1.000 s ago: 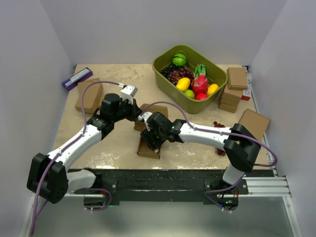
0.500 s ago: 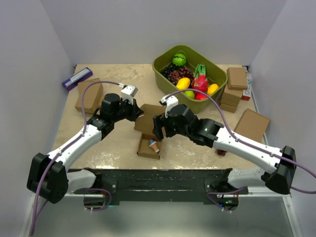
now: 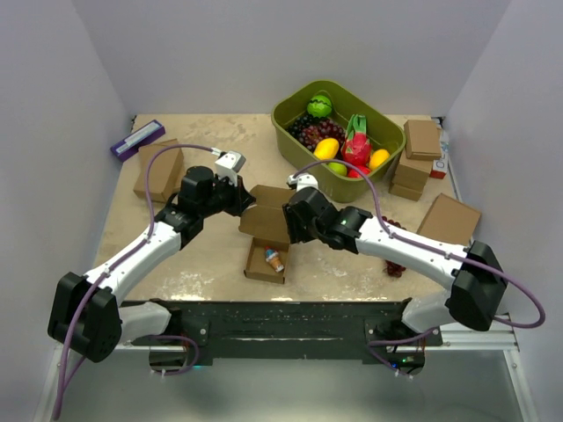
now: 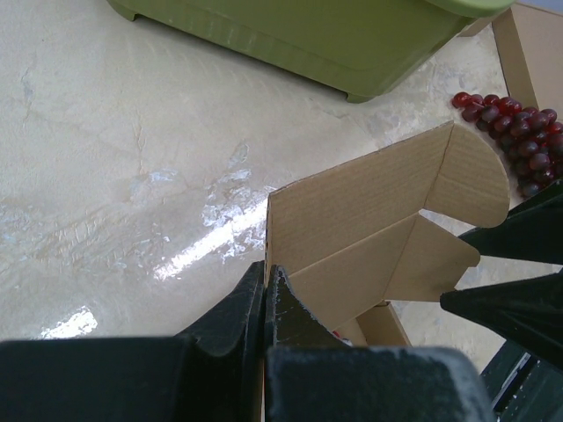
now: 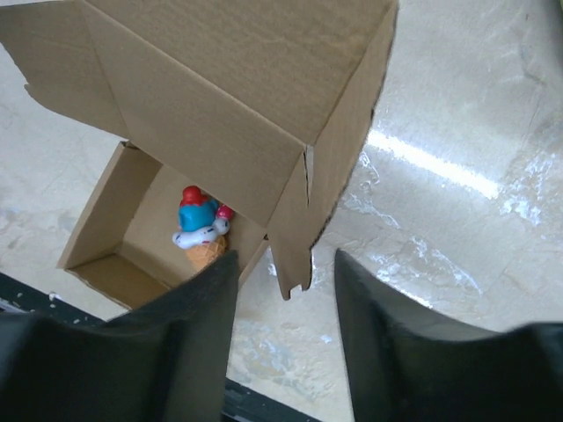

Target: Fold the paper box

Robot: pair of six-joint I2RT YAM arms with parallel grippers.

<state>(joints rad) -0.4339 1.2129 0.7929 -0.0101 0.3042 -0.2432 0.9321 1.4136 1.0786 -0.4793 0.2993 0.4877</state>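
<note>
**Item: paper box.** It sits at the middle of the tabletop, between your two arms. It is half-folded: the tray rests open on the surface and the lid panel is raised over it. From the right wrist view the lid hides the tray's far part.

**Contents:** a toy ice-cream cone lies inside the tray, clear of the lid's edge.

**Left claw:** fingers pressed together on the lid's left edge. Your own fingers cover the contact point.

**Right claw:** fingers apart, at the lid's right side. The tip of a side flap hangs just above the gap. You cannot tell whether either finger touches it. From above, the wrist covers the fingertips.

**Surroundings:**
- A green bin of fruit stands behind the box.
- Loose grapes lie to its right, partly cut off in the left wrist view.
- Stacked small brown boxes stand at the right edge.
- A flat brown box lies near them.
- Another brown box lies far left.
- A purple object lies beside that box, too small to identify.
</note>
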